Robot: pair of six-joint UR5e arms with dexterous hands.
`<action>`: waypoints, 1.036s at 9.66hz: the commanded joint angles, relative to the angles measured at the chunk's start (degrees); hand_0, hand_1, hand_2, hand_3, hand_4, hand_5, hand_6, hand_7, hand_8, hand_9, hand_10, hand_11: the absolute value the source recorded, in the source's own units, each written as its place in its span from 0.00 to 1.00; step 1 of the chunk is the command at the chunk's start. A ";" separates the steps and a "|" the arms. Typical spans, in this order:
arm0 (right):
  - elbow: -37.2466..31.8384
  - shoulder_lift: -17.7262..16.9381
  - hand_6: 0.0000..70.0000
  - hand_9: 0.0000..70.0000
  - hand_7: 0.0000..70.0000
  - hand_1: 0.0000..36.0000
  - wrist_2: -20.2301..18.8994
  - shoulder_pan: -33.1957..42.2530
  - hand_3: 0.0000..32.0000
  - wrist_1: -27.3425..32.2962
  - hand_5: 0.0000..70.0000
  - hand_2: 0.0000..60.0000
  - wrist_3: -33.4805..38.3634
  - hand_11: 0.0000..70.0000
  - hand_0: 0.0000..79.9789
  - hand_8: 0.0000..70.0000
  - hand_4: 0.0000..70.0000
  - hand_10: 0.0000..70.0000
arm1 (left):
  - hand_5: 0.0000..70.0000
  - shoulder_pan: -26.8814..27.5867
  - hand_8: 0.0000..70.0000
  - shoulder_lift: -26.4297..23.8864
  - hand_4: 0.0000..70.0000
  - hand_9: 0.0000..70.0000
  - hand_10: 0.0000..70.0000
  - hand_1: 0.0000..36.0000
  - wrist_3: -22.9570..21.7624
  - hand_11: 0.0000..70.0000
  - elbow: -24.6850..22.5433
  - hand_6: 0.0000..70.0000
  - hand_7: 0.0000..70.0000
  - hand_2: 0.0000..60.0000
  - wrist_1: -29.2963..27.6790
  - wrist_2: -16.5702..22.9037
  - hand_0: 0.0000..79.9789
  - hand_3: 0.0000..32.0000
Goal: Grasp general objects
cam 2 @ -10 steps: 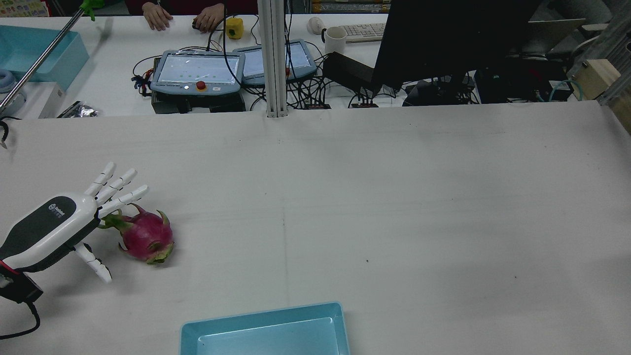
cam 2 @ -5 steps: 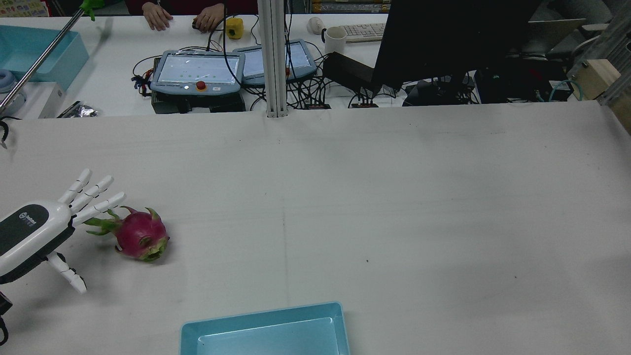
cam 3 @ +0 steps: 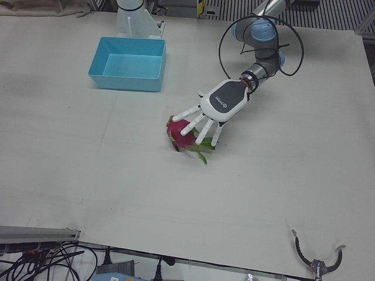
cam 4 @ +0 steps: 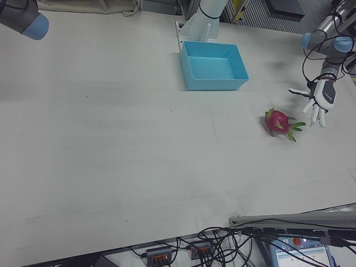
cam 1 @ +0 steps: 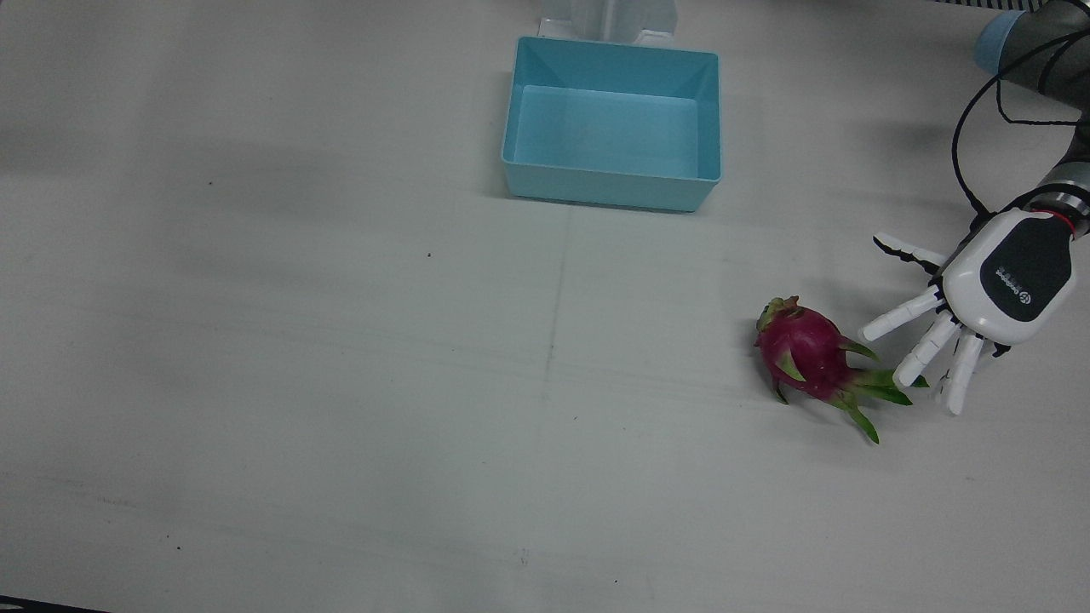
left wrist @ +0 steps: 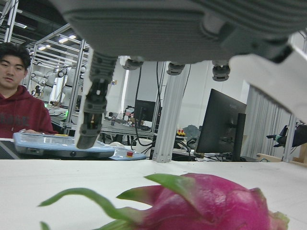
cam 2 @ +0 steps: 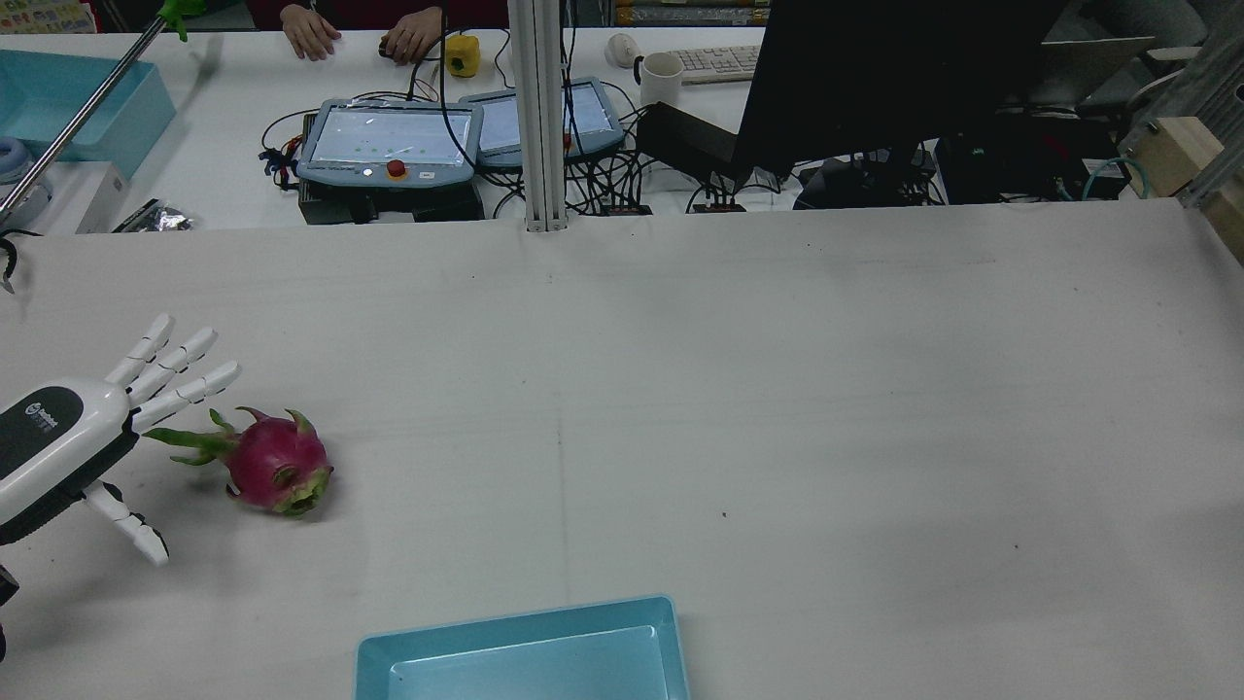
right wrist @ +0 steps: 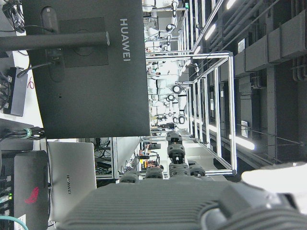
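A light blue bin (cam 1: pixel 611 128) sits at the robot's edge of the counter (cam 1: pixel 341 383), near the middle, well apart from everything else; the stretch between it and the fruit is bare. Past the far edge a person's hands (cam 2: pixel 360 34) rest on a desk beside two pendants (cam 2: pixel 389 141) and a black monitor (cam 2: pixel 875 78).

The dragon fruit (cam 1: pixel 805 351) lies on its side toward the counter's left edge, as the robot has it, with its green leafy tips pointing at the left hand (cam 1: pixel 979 302). That hand hovers just beside it, fingers (cam 1: pixel 890 322) spread and straight, holding nothing; their tips are over the green tips, whether touching I cannot tell. The right hand (right wrist: pixel 192 201) appears only in its own camera, grip hidden.
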 commanded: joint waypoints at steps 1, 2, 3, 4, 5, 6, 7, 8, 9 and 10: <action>-0.04 -0.02 0.00 0.00 0.00 0.00 0.00 0.00 0.00 0.00 0.00 0.00 0.00 0.00 0.00 0.00 0.00 0.00 | 0.00 0.03 0.05 -6.46 0.00 0.00 0.00 0.22 -0.11 0.00 1.95 0.00 0.00 0.00 1.67 3.83 0.51 1.00; -0.04 0.07 0.00 0.00 0.00 0.00 0.00 0.00 0.00 -0.01 0.00 0.00 0.00 0.00 0.00 0.00 0.00 0.00 | 0.00 0.03 0.06 -8.12 0.00 0.00 0.00 0.21 -0.11 0.00 3.36 0.00 0.00 0.00 2.28 3.83 0.51 1.00; -0.13 0.07 0.00 0.00 0.00 0.00 0.00 0.00 0.00 -0.01 0.00 0.00 0.00 0.00 0.00 0.00 0.00 0.00 | 0.00 0.12 0.06 -11.01 0.00 0.00 0.00 0.21 -0.11 0.00 6.94 0.00 0.00 0.00 2.38 3.83 0.51 1.00; -0.13 0.07 0.00 0.00 0.00 0.00 0.00 0.00 0.00 -0.01 0.00 0.00 0.00 0.00 0.00 0.00 0.00 0.00 | 0.00 0.21 0.06 -14.08 0.00 0.00 0.00 0.20 -0.11 0.00 10.37 0.00 0.00 0.00 2.64 3.92 0.50 1.00; -0.04 0.07 0.00 0.00 0.00 0.00 0.00 0.00 0.00 0.08 0.00 0.00 0.00 0.00 0.00 0.00 0.00 0.00 | 0.00 0.30 0.06 -15.51 0.00 0.00 0.00 0.19 -0.11 0.00 12.23 0.00 0.00 0.00 2.73 3.92 0.50 1.00; -0.04 0.07 0.00 0.00 0.00 0.00 0.00 0.00 0.00 0.00 0.00 0.00 0.00 0.00 0.00 0.00 0.00 0.00 | 0.00 0.12 0.06 -15.26 0.00 0.00 0.00 0.19 -0.20 0.00 12.25 0.00 0.00 0.00 2.82 3.92 0.50 1.00; 0.04 0.07 0.00 0.00 0.00 0.00 0.00 0.00 0.00 -0.01 0.00 0.00 0.00 0.00 0.00 0.00 0.00 0.00 | 0.00 -0.14 0.06 -14.74 0.00 0.00 0.00 0.19 -0.20 0.00 11.72 0.00 0.00 0.00 2.99 3.92 0.50 1.00; 0.05 -0.02 0.00 0.00 0.00 0.00 0.00 0.00 0.00 -0.01 0.00 0.00 0.00 0.00 0.00 0.00 0.00 0.00 | 0.00 -0.49 0.06 -13.43 0.00 0.00 0.00 0.19 -0.37 0.00 10.94 0.00 0.00 0.00 3.08 3.92 0.50 1.00; 0.05 -0.02 0.00 0.00 0.00 0.00 0.00 0.00 0.00 -0.01 0.00 0.00 0.00 0.00 0.00 0.00 0.00 0.00 | 0.00 -0.58 0.08 -11.15 0.00 0.00 0.00 0.18 -0.37 0.00 9.80 0.00 0.00 0.00 2.82 3.92 0.50 1.00; 0.05 -0.02 0.00 0.00 0.00 0.00 0.00 0.00 0.00 -0.01 0.00 0.00 0.00 0.00 0.00 0.00 0.00 0.00 | 0.00 -0.32 0.07 -8.26 0.00 0.00 0.00 0.18 -0.28 0.00 8.57 0.00 0.00 0.00 1.16 3.92 0.50 1.00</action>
